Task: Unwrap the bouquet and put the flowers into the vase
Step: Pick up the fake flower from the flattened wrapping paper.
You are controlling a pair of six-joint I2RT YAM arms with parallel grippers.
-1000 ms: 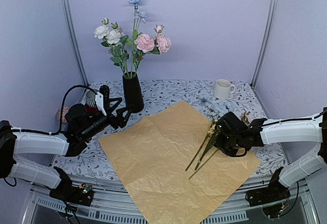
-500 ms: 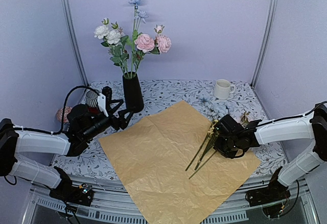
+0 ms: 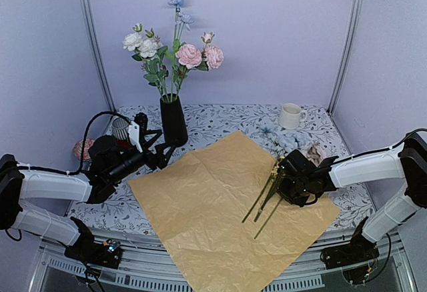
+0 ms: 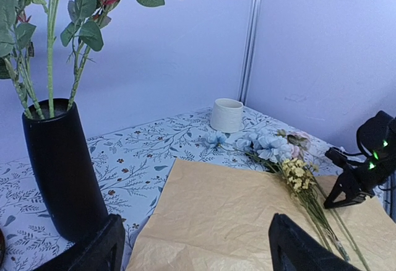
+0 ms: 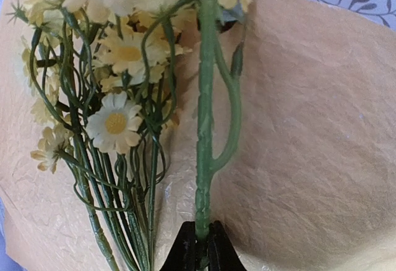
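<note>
Paper (image 3: pixel 207 205) is opened, roses (image 3: pixel 175 52) are stood in the vase (image 3: pixel 173 121); right of it, a remaining stem (image 5: pixel 204 129) is pinched by the right gripper (image 5: pixel 203 246); left gripper (image 3: pixel 155 147) is held agape.

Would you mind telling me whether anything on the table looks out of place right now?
The tan paper hangs over the near edge of the table, and a few flowers lie on its right side rather than standing in the vase. Nothing looks spilled or broken.
</note>
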